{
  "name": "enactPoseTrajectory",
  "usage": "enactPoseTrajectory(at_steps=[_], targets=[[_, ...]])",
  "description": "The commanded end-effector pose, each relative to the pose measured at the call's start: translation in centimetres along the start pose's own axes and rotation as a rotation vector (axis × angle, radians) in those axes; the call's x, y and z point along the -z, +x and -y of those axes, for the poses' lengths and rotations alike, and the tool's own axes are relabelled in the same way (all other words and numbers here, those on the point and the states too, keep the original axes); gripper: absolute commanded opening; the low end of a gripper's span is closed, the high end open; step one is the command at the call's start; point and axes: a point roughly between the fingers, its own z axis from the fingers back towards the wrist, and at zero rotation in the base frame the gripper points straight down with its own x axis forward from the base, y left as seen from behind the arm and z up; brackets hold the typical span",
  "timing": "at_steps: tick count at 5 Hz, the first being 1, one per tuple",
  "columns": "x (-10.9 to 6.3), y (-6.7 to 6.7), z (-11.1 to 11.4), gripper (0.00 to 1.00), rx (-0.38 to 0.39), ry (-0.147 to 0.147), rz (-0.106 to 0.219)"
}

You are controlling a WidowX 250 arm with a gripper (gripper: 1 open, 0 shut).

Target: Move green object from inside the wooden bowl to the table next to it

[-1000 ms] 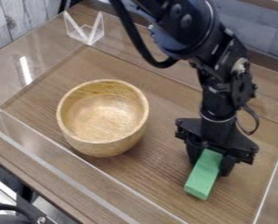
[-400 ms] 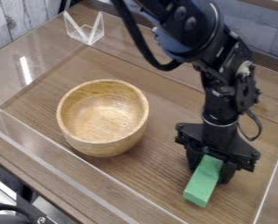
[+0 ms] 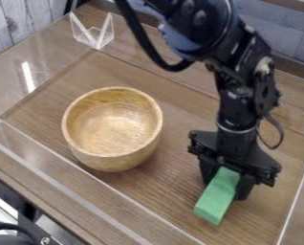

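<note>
The green object (image 3: 216,201), a flat bright green block, lies to the right of the wooden bowl (image 3: 113,126), outside it, over the brown table (image 3: 141,196). Its upper end sits between the black fingers of my gripper (image 3: 230,181), which points straight down and is shut on it. The block's lower end slants toward the front edge, at or just above the tabletop; whether it touches I cannot tell. The bowl is empty and stands upright, a hand's width left of the gripper.
Clear acrylic walls (image 3: 27,77) border the table on all sides; the right wall (image 3: 295,191) runs close beside the gripper. A small clear acrylic stand (image 3: 94,33) sits at the back left. The black arm (image 3: 200,33) reaches in from the top.
The gripper stays shut on the green block. Gripper and block have barely shifted, drifting slightly toward the lower left of the picture.
</note>
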Motion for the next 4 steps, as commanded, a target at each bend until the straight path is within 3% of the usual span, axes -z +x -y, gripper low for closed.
enactPoseTrajectory(at_steps=[1,2,3,4], targets=[[-2.0,1.1,0.8,0.0,-0.007,-0.024,0.064],[-3.0,0.5,0.6,1.0,-0.036,-0.026,0.057],[-5.1,0.3,0.3,1.0,-0.067,-0.039,0.083],[-7.9,2.5,-0.7,1.0,-0.12,-0.046,0.125]])
